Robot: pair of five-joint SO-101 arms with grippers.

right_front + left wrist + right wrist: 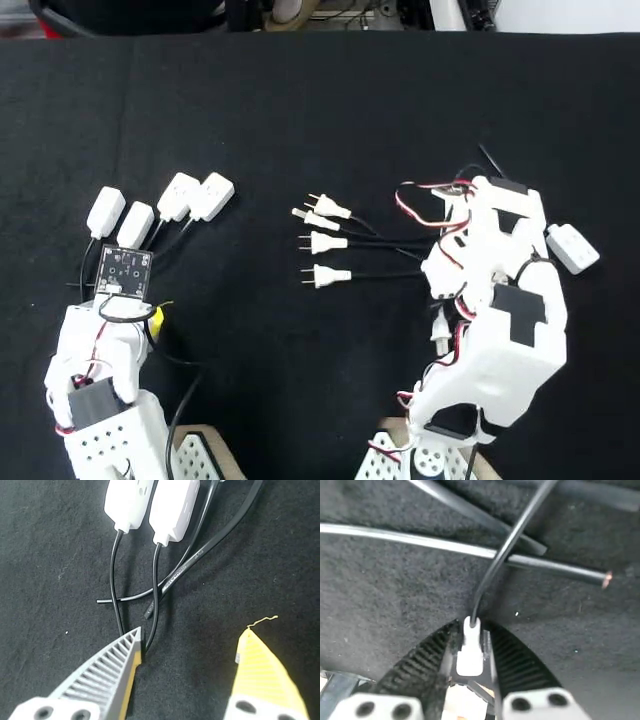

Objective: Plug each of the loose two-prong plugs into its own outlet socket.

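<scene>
Right wrist view gives us the right end effector clamped on a small white plug, whose black cable runs off across the table. We see the left end effector with its fingers spread wide, holding nothing, hanging over thin black leads near two outlet sockets. From the high view we count four outlet sockets grouped at the left and four loose plugs lying mid-table, prongs pointing toward them, close together.

Black cloth tabletop — clutter behind
</scene>
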